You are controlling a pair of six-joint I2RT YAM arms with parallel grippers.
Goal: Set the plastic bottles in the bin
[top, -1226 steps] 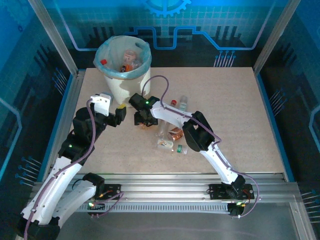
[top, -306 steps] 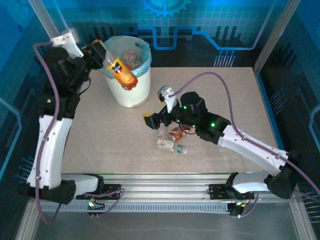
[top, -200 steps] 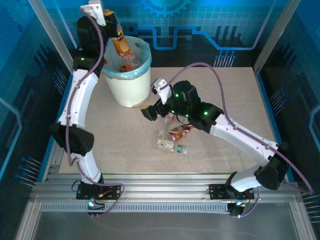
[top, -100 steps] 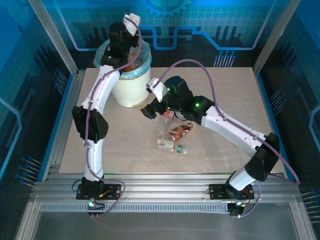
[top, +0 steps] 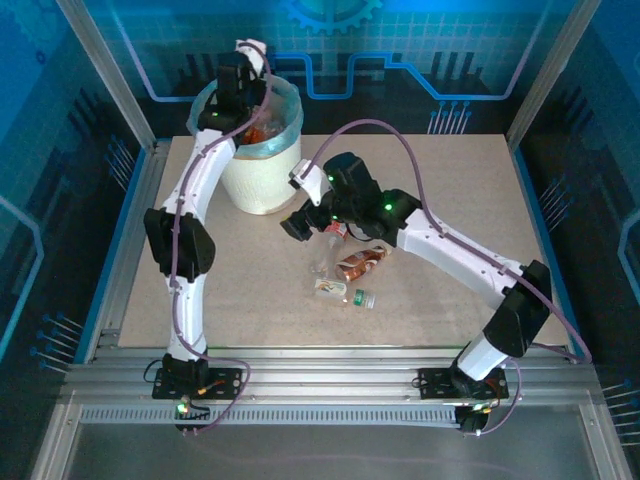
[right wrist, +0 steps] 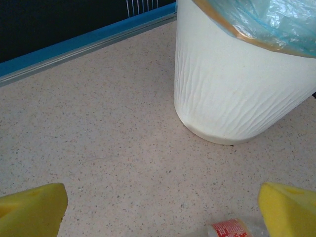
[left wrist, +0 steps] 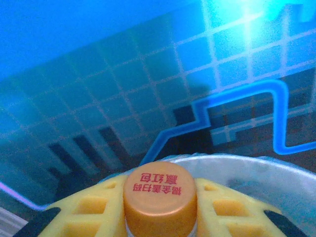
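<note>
Top external — left hand (top: 250,92) grips bottle (left wrist: 159,197) over bin (top: 262,180), right hand (top: 295,222) spread.

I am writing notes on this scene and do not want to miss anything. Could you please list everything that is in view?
bin: one, white with light-blue liner, far left of the table
bottles in the bin: several, count unclear, orange and red parts
bottles on the table: about four, clear with red, copper and green parts, clustered mid-table
held bottle: one, orange cap, over the bin
table: one, speckled beige
left pincer: yellow fingers, shut on the held bottle, over the bin
right pincer: yellow fingers, open, high over the table between bin and cluster
</note>
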